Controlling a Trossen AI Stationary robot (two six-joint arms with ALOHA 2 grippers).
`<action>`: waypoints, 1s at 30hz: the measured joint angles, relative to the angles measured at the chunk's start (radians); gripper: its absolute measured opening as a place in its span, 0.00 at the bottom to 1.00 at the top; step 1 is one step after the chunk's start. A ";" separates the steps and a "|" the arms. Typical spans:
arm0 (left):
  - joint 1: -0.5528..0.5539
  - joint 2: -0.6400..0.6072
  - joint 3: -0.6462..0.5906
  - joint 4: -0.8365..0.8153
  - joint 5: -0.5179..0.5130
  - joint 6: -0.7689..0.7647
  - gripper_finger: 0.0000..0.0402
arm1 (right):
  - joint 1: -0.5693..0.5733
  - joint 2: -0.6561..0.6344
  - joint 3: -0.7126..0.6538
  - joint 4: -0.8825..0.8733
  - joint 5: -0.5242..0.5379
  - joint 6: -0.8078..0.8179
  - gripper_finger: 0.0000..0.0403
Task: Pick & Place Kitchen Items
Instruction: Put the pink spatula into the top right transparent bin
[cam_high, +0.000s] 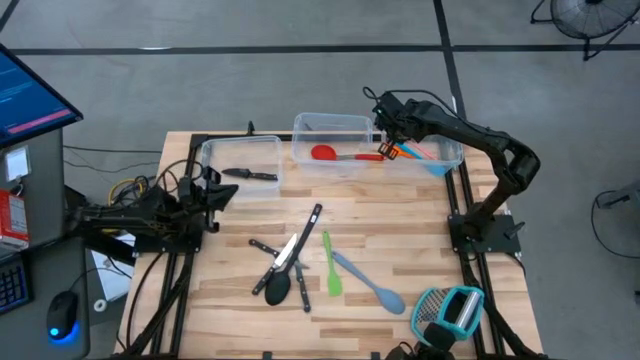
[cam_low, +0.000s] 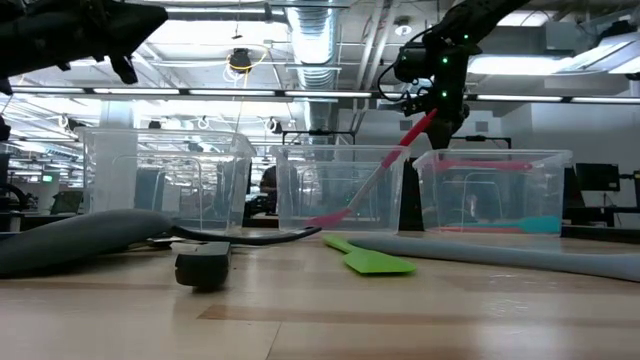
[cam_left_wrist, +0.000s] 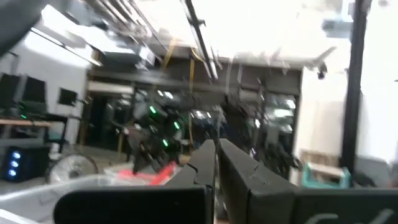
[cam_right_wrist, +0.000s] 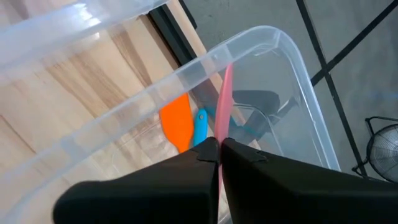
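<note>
Wooden table (cam_high: 400, 215) carries three clear bins (cam_high: 330, 140), loose utensils (cam_high: 300, 265), apparently a grater (cam_high: 452, 308).

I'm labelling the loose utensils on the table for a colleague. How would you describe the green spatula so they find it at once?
Start at the wooden table, in front of the row of three clear bins. A cluster of loose utensils lies mid-table; the green spatula lies at its right side, just left of the grey-blue spatula. It is the only bright green piece there; its neighbours are black, steel or grey-blue.

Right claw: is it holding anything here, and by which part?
The right claw is shut on the pink spatula, gripping its handle end above the right bin. The left claw holds nothing.
</note>
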 joint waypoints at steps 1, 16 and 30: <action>0.000 -0.001 0.000 0.015 -0.018 0.000 0.00 | 0.000 0.000 0.000 0.000 0.000 0.000 0.00; 0.000 0.003 0.000 0.039 -0.391 0.003 0.00 | 0.002 0.000 0.000 0.002 0.000 -0.003 0.00; 0.000 0.003 0.000 0.046 -0.395 -0.003 0.00 | -0.003 0.000 0.000 0.046 -0.004 -0.021 0.00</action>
